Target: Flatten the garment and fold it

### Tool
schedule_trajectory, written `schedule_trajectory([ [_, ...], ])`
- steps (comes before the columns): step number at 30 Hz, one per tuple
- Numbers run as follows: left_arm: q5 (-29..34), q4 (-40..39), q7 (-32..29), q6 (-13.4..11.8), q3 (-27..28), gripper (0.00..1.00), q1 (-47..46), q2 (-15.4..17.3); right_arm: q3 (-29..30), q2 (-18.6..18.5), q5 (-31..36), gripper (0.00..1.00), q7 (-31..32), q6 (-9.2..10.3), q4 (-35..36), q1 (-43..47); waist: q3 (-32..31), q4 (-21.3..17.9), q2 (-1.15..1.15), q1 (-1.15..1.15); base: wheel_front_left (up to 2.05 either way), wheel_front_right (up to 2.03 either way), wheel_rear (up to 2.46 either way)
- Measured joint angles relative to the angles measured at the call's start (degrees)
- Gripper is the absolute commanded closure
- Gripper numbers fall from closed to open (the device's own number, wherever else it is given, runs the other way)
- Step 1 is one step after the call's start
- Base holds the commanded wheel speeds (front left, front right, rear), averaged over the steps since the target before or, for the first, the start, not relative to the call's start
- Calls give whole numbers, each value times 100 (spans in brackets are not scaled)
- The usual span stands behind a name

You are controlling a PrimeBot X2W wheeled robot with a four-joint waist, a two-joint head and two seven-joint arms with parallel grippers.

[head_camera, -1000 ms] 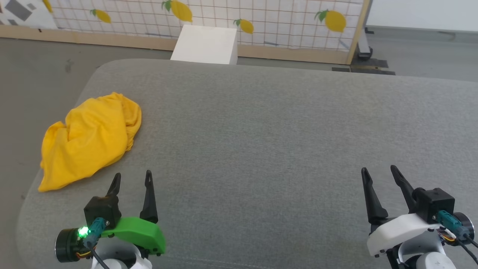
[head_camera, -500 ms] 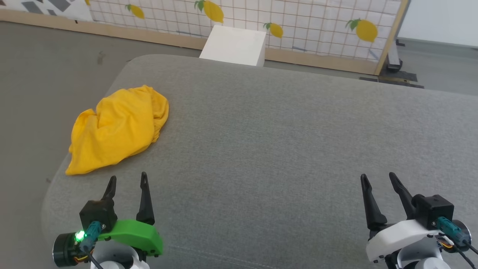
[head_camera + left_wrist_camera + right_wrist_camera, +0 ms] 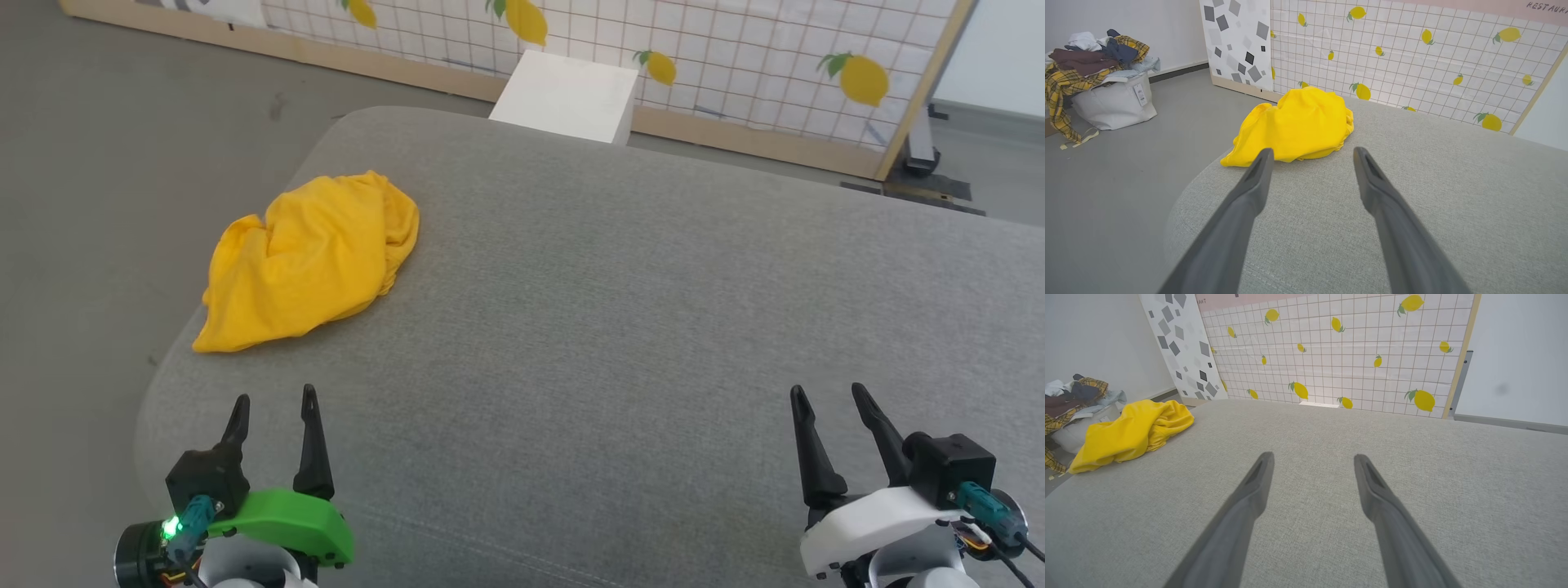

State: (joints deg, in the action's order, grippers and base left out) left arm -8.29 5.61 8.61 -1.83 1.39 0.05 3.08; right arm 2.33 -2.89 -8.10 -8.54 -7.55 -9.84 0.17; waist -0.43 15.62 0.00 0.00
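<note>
Item: garment (image 3: 310, 261); bright yellow, bunched into a rounded heap; plain side up, no print on show
Location: far left part of the grey fabric tabletop (image 3: 620, 327); pointed near corner close to the rounded left rim; touching neither claw
Left claw (image 3: 274, 396): fingers apart, empty; low over the near left of the tabletop, aimed roughly at the heap; the closer of the two
Right claw (image 3: 826, 390): fingers apart, empty; near right, well apart from the cloth
Surroundings: white box (image 3: 567, 94) past the far edge; lemon-print screen (image 3: 735, 65) behind it; tub of mixed clothes (image 3: 1106, 94) on the floor to the left
Step in hand (judged): first reach and pickup; nothing spread or folded yet
Method advised: send the left claw forward, low and wide; pinch one outer edge, such as the pointed near corner, rather than the bulk of the heap; draw the cloth inward to the middle of the tabletop before opening it out; bring the right claw across for a second edge, then pull the two apart to flatten
Risk (judged): several layers caught at once, keeping the heap bunched; soft cloth slipping over the left rim if nudged outward
</note>
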Motion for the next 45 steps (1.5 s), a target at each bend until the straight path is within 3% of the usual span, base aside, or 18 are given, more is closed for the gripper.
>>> schedule_trajectory([
  [26, -130, 210, 297, -76, 65, 0, 44, 3, 13, 0, -158, 0, -297, 0, -237, 1, -7, 711, 0, 0, 0, 0, 0],
  [45, -179, 367, 566, -154, 67, 0, 54, 4, 13, 1, 92, 0, -443, 0, -312, 1, 59, 1188, 0, 0, 0, 0, 0],
])
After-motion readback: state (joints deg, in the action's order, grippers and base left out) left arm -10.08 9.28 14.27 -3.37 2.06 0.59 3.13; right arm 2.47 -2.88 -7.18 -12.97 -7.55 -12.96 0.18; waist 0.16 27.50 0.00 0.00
